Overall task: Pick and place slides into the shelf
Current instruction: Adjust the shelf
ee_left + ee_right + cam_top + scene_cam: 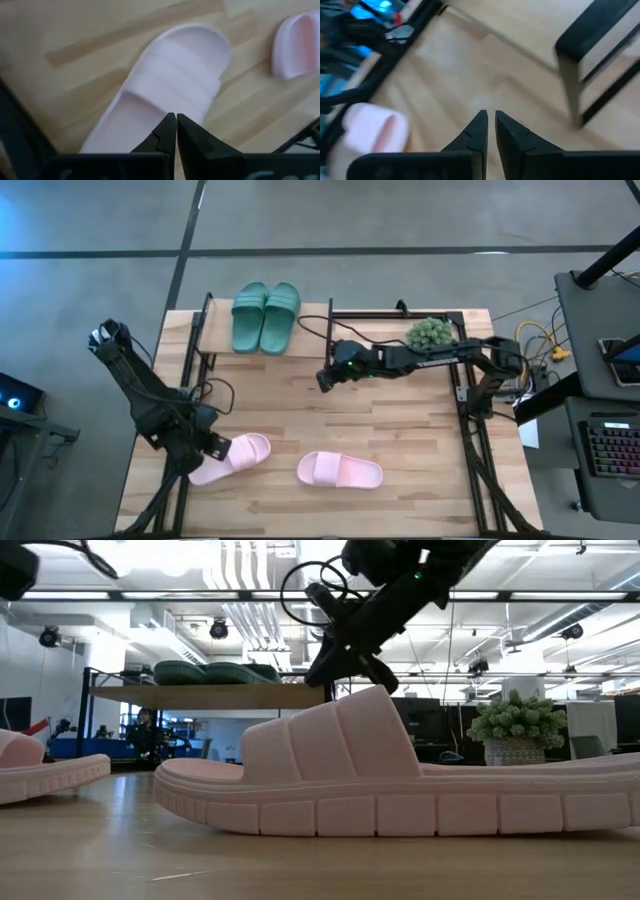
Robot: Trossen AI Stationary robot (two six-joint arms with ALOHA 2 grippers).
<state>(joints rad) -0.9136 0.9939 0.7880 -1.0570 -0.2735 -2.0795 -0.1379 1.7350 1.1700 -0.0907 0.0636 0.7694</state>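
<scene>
The teal pair (265,317) rests sole down, side by side, on the shelf's wood top board (215,330), which stands at the table's far left. Two pink slides lie flat on the tabletop near its near edge: one on the left (232,458) and one in the middle (340,471). My left gripper (214,446) is shut and stands over the left pink slide (170,85). My right gripper (325,379) is shut and hangs in the air over the table's middle, just right of the shelf (210,695), holding nothing. My left gripper (176,118) points down with its shut fingertips over the left pink slide's side rim (207,107), beside the strap. They do not touch it. The slide lies flat on the table.
A fuzzy green plant in a pot (430,333) stands at the table's far right. Black metal frame rails (470,430) run along the table's left and right sides. Bare wood lies between the shelf and the pink slides.
</scene>
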